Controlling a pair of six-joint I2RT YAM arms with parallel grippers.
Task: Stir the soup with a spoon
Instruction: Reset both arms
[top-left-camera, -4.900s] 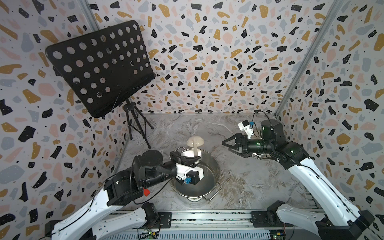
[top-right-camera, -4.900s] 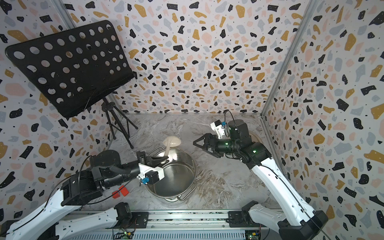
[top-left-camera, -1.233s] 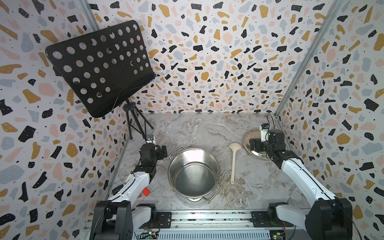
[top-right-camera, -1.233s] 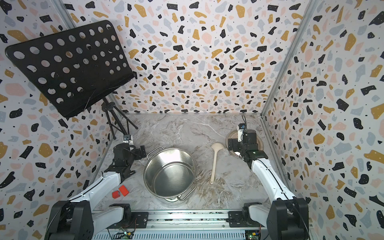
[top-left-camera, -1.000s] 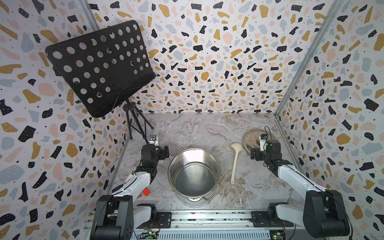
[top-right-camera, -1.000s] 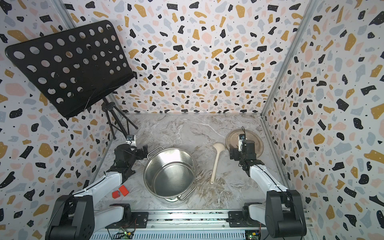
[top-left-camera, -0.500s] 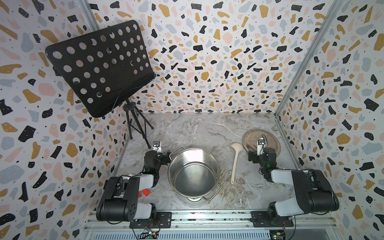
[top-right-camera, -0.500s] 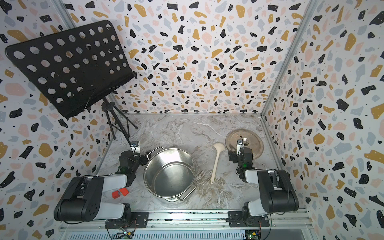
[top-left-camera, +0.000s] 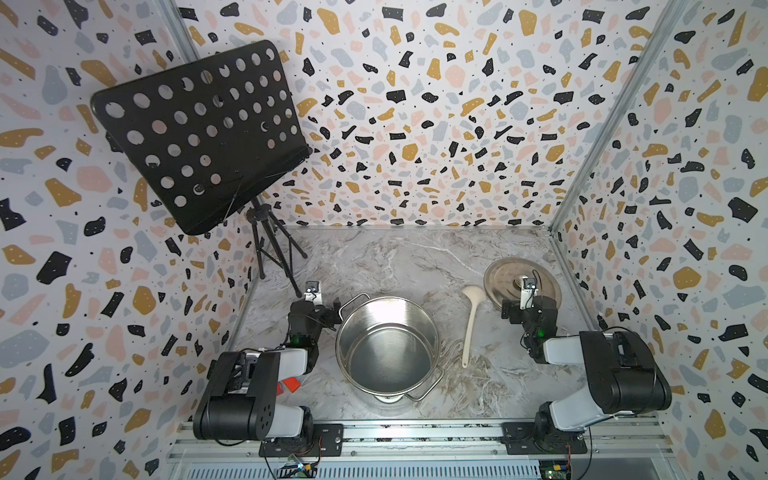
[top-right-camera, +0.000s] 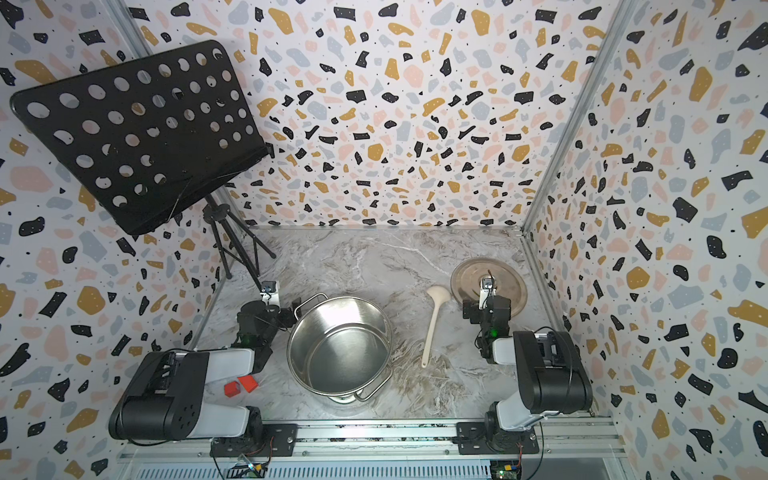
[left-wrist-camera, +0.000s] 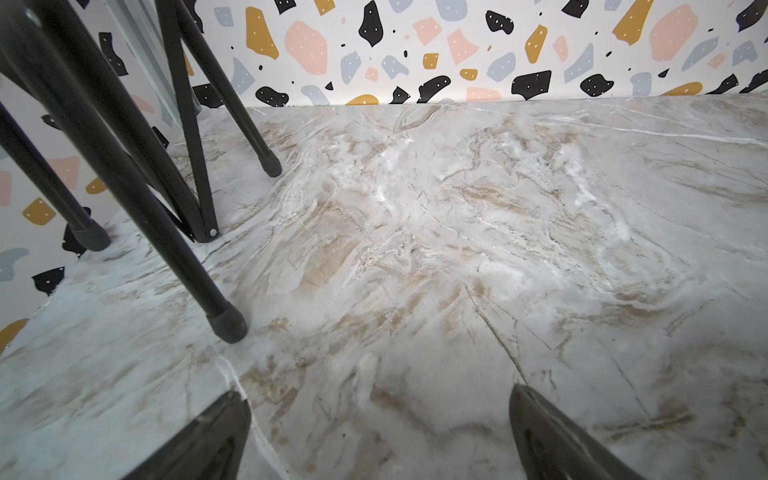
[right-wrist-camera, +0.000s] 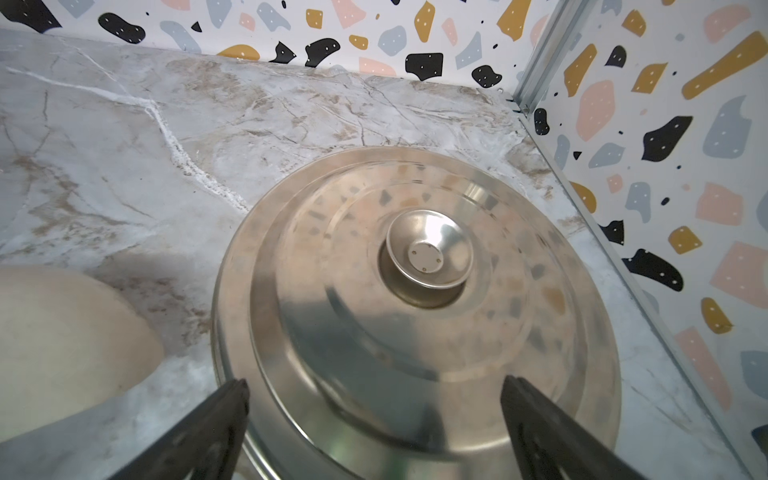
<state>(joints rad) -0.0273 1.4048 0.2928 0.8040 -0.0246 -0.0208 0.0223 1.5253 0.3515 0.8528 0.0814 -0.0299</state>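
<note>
The steel pot (top-left-camera: 388, 353) (top-right-camera: 338, 353) stands at the front middle of the marble table in both top views. Its inside is bare and shiny, and no soup shows. The cream-white spoon (top-left-camera: 471, 324) (top-right-camera: 434, 322) lies flat on the table to the pot's right, bowl toward the back. Its bowl (right-wrist-camera: 62, 332) shows beside the lid in the right wrist view. My left gripper (top-left-camera: 313, 309) (left-wrist-camera: 380, 399) rests low beside the pot's left handle, open over bare marble. My right gripper (top-left-camera: 527, 307) (right-wrist-camera: 374, 380) is open and empty over the near edge of the lid.
The flat steel lid (top-left-camera: 503, 274) (right-wrist-camera: 415, 291) with a centre knob lies at the back right near the wall. A black music stand (top-left-camera: 199, 133) rises at the back left, its tripod legs (left-wrist-camera: 166, 232) close to my left gripper. Small red blocks (top-left-camera: 291, 384) lie under the left arm.
Earlier my left gripper held the spoon over the pot; now the spoon lies right of the pot. Both arms have drawn back and folded low toward the front rail.
</note>
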